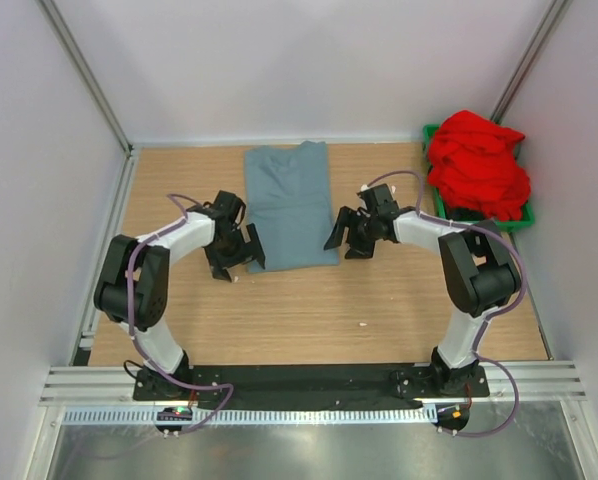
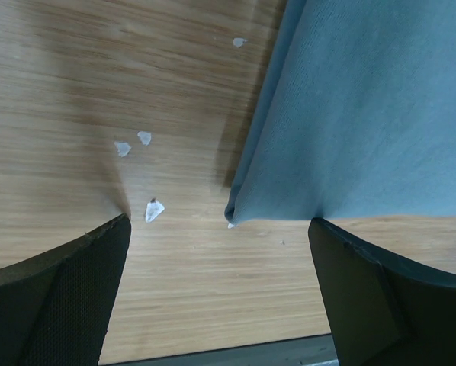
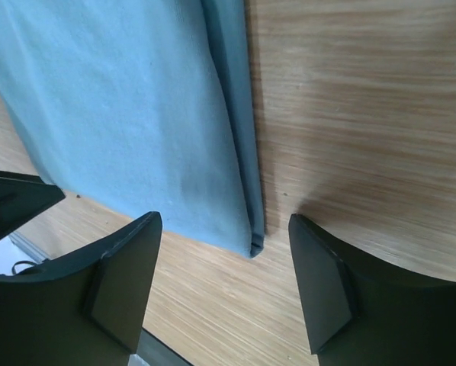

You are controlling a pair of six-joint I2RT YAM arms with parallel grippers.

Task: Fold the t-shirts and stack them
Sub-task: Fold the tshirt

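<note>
Across the wooden table point(image 1: 309, 310), the biggest thing in front of me is the grey-blue t-shirt point(image 1: 291, 200). It lies flat as a long narrow panel, collar toward the far wall and hem toward my bases. I judge it sits that way because its sides are already folded in and only the crosswise fold is left. In the far right corner the red t-shirt point(image 1: 477, 165) is heaped loosely in a green bin point(image 1: 514, 222), well apart from both arms. I take it to be parked there until the first shirt is finished and ready to be stacked on. My left gripper point(image 1: 237, 262) and right gripper point(image 1: 349, 243) flank the hem end of the grey-blue panel, one at each near corner. I read that as the set-up for lifting both corners together. Both stand with their fingers spread wide and nothing between the pads, so I am gripping no cloth. Through the left wrist camera, the near left corner point(image 2: 232, 213) lies on the wood between my fingers, about midway, with the hem running off to meet the right-hand finger. Through the right wrist camera, the layered near right corner point(image 3: 255, 248) sits between the fingers, and the cloth spreads away past the left one. A few small white flecks point(image 2: 153, 210) lie on the wood just beside the left corner.
</note>
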